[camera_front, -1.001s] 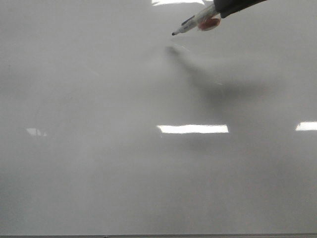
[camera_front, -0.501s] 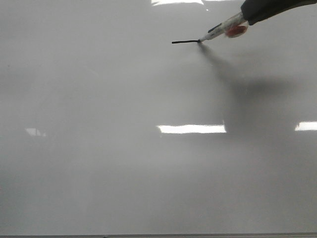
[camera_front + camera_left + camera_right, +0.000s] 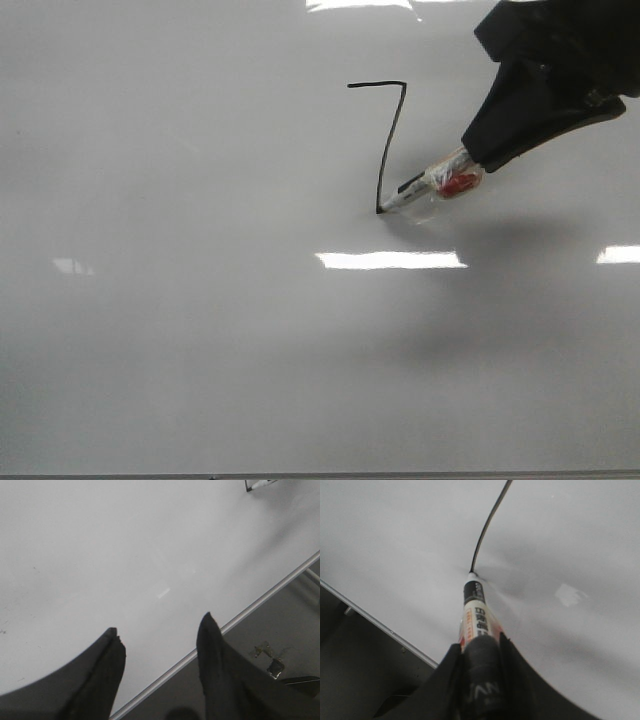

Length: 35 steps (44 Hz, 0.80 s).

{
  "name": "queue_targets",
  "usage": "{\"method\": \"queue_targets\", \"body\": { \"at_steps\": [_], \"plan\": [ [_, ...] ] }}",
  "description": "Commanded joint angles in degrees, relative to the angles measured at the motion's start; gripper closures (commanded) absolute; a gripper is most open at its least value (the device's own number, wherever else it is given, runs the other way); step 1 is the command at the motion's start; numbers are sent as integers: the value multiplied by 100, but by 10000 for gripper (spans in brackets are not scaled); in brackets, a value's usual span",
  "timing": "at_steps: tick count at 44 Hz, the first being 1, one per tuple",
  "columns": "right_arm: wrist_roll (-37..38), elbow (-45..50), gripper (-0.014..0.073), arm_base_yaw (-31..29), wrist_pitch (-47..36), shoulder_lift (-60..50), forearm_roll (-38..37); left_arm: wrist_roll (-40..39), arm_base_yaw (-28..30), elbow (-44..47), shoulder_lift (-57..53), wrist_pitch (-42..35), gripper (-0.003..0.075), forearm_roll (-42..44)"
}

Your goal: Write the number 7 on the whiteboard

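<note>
The right gripper [image 3: 479, 652] pinches a white-barrelled black marker [image 3: 432, 187] slanted, so its tip presses the glossy pale whiteboard [image 3: 200, 330] at the stem's foot of the thin black number 7 [image 3: 385, 140], nearer the far edge. The left gripper [image 3: 160, 645] hangs spread over the board's edge, clear of the writing.

A marker [image 3: 432, 186] lies at a slant, its dark tip down and touching the board [image 3: 200, 330]. Its barrel is white with black print, and a red patch under clear tape sits near its upper end. In the right wrist view the marker [image 3: 475, 616] shows a black collar just behind the tip. A soft grey shadow [image 3: 500, 235] lies just beside it. Beyond the board's edge lies a dull grey floor [image 3: 285, 620] with a small shiny metal scrap [image 3: 267, 657] on it.
</note>
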Motion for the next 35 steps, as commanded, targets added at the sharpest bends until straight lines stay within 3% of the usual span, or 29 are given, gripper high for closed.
{"method": "queue_targets", "body": {
  "at_steps": [1,5,9,15,19,35],
  "plan": [
    [-44,-293,652,66,-47,-516,53,-35,4,-143,-25,-407,384,-149],
    [-489,-308,652,313,588,-911,53,481,-4,-143,-25,-314,384,-610],
    [-1146,-308,652,577,1382,-1293,53,1491,-45,-143,27,-171,378,-1494],
    [-1696,-308,652,983,2345,-1711,58,2644,-400,-189,293,133,295,-2505],
    [-1696,-308,652,1148,2499,-1923,158,2919,-828,-315,547,228,250,-2589],
    [-1700,-308,652,1222,2480,-2071,425,3255,-2727,-881,1801,-216,247,-2589]
  ]
}}
